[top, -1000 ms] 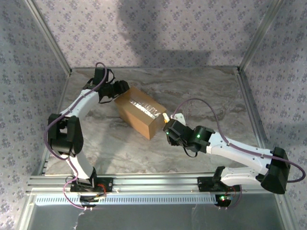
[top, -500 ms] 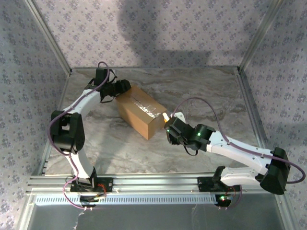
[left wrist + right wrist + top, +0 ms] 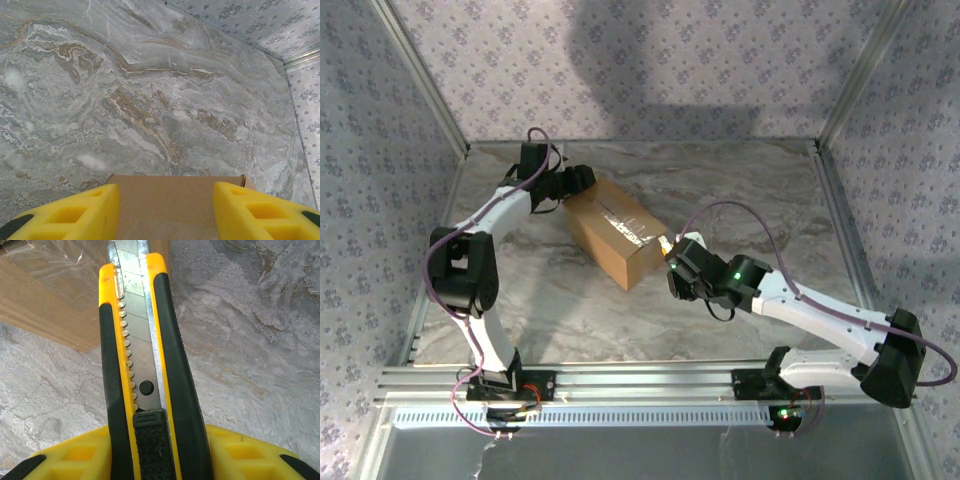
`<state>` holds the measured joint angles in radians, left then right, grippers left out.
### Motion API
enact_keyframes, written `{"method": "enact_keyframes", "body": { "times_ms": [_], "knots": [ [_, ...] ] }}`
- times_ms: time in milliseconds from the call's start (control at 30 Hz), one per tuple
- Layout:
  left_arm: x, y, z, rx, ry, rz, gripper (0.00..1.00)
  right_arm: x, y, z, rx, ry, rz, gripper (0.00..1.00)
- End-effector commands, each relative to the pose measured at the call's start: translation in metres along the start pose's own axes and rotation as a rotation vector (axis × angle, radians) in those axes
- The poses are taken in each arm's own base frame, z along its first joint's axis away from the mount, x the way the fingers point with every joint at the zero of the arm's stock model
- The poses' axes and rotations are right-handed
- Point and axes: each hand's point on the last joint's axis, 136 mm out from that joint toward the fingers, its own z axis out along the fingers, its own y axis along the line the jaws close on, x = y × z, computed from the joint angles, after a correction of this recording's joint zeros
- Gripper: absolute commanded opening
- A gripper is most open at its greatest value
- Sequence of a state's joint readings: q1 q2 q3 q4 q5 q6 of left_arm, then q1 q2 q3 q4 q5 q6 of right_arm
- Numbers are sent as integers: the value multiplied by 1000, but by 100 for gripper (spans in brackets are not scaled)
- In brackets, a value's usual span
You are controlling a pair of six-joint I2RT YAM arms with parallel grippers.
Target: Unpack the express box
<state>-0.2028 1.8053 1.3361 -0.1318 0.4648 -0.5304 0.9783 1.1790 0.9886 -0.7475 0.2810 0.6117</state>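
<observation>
The express box point(image 3: 615, 235), a brown carton with shiny clear tape along its top, lies diagonally on the marble table. My left gripper point(image 3: 578, 183) sits at its far-left end. In the left wrist view the yellow fingers point(image 3: 90, 210) stand apart over the cardboard point(image 3: 172, 185), which runs wider than the gap, so my left gripper point(image 3: 166, 212) is open. My right gripper point(image 3: 678, 268) is shut on a yellow-and-black utility knife point(image 3: 667, 245). In the right wrist view the knife point(image 3: 145, 365), held in that gripper point(image 3: 155, 445), has its blade end at the taped edge of the box point(image 3: 45, 295).
The marble tabletop point(image 3: 750, 190) is walled by patterned panels and aluminium posts at the back and sides. A metal rail point(image 3: 640, 380) with both arm bases runs along the near edge. A purple cable loops above my right arm point(image 3: 800, 305).
My left arm has shifted slightly toward the back right, its gripper staying at the box's far-left end. My right arm has stayed in place with the knife. The box has hardly moved.
</observation>
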Motion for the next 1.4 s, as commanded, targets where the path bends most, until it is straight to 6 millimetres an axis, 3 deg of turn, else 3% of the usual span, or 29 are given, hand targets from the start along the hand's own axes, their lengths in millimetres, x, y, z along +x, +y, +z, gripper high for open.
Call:
{"method": "enact_keyframes", "body": {
  "times_ms": [0, 567, 1367],
  "knots": [
    [29, 5, 15, 32, 98, 1, 53, -15, 7, -12, -40, -32, -27, 0],
    [34, -5, 13, 69, 109, 14, 52, -25, 2, -17, -66, -21, -51, 0],
    [43, -17, 19, 78, 125, 30, 51, -31, -1, -7, -77, 31, -85, 0]
  ]
}}
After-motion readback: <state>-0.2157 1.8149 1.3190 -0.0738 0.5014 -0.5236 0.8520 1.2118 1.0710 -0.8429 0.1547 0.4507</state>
